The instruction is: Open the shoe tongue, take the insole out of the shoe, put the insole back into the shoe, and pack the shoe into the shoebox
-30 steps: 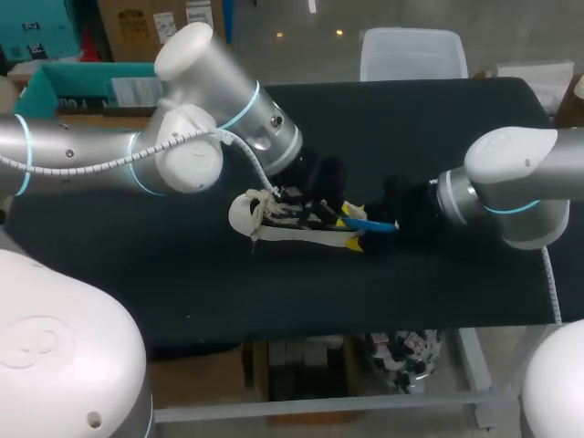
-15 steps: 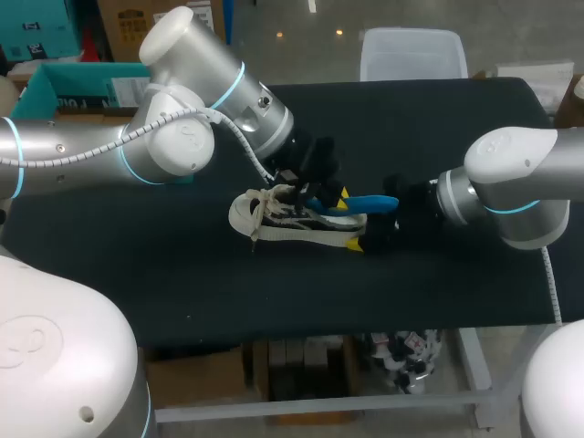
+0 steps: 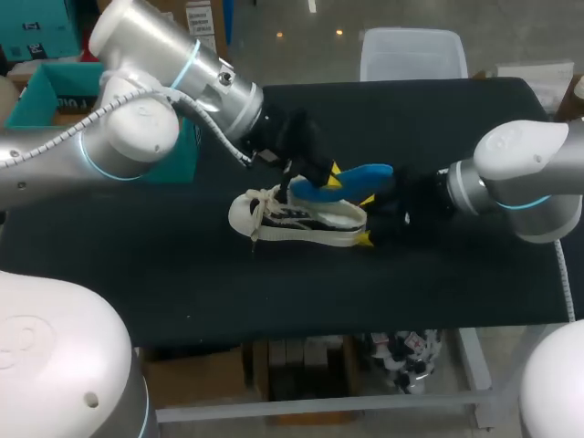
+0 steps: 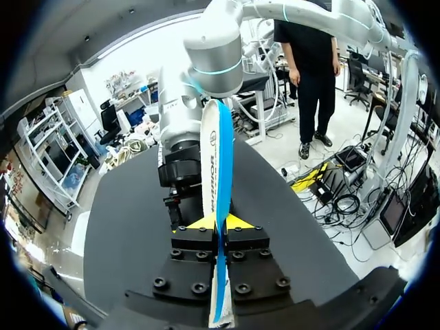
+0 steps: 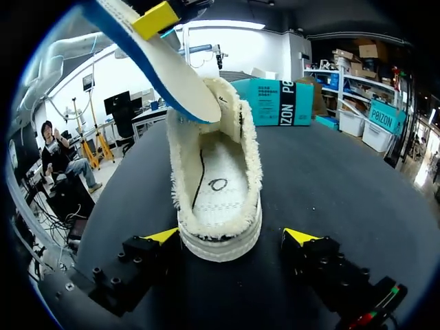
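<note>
The tongue is open and the insole (image 3: 342, 180) is out. It hangs clear above the shoe (image 3: 297, 219), clenched edge-on in the left fingers (image 4: 218, 224). The shoe lies on its sole mid-desk (image 3: 438, 128), toe to 9 o'clock and heel to 3. The right fingers (image 5: 230, 237) sit released on either side of the heel. One tip is against it and the other just apart, so they hold nothing. Putting the insole back and packing the shoe are both left to do. A teal box (image 3: 32, 96), likely the shoebox, waits at the shoe's 10 o'clock. A second ago the insole only poked out at the heel. Since then the left arm has risen and drawn back toward 10 o'clock, pulling it free, while the right arm has barely shifted.
</note>
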Motion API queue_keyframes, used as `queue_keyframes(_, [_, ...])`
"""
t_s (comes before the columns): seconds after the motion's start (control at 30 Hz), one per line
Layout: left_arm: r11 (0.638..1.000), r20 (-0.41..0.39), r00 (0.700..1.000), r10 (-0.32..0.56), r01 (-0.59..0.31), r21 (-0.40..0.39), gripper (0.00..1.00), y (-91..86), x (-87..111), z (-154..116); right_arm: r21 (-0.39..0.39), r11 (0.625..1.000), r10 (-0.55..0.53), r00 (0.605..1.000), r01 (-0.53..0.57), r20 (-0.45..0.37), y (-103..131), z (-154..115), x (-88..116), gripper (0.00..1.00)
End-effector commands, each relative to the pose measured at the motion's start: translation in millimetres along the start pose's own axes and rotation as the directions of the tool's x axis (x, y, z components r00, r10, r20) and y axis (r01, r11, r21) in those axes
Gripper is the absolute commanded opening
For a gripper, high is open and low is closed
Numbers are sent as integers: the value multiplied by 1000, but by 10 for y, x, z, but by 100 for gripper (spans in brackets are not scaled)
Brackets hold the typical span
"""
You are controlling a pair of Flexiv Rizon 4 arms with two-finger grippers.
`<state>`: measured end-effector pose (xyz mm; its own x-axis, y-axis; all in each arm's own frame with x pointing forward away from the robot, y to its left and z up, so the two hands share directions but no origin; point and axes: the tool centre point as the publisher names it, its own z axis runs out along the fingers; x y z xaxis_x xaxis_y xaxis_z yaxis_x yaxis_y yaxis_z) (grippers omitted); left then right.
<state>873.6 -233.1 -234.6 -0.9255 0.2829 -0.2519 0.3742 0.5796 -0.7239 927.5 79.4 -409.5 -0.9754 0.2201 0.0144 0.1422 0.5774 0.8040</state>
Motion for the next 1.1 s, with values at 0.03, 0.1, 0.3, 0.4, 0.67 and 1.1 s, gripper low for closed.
queue_keyframes(0.03, [999, 10, 1000, 5, -6, 46, 0, -64, 97, -260, 56, 998, -14, 1000, 14, 8, 125, -336, -9, 100])
queue_keyframes(0.1, [998, 11, 1000, 7, -8, 66, 0, -118, 106, -323, 87, 996, -31, 999, 29, 14, 169, -439, -48, 100])
queue_keyframes(0.3, [993, 25, 1000, 9, -11, 121, 0, -245, 124, -563, 169, 981, -97, 995, 94, 10, 393, -671, -180, 100])
queue_keyframes(0.4, [992, 49, 999, -5, -1, 130, 0, -242, 150, -707, 230, 963, -143, 990, 140, -4, 562, -714, -236, 100])
queue_keyframes(0.67, [989, 133, 989, -71, 53, 135, 0, -55, 298, -1137, 389, 891, -232, 972, 232, -49, 961, -655, -356, 100])
queue_keyframes(1.1, [979, 289, 936, -200, 175, 108, 0, 439, 704, -1749, 608, 751, -248, 963, 257, -102, 1277, -194, -362, 100])
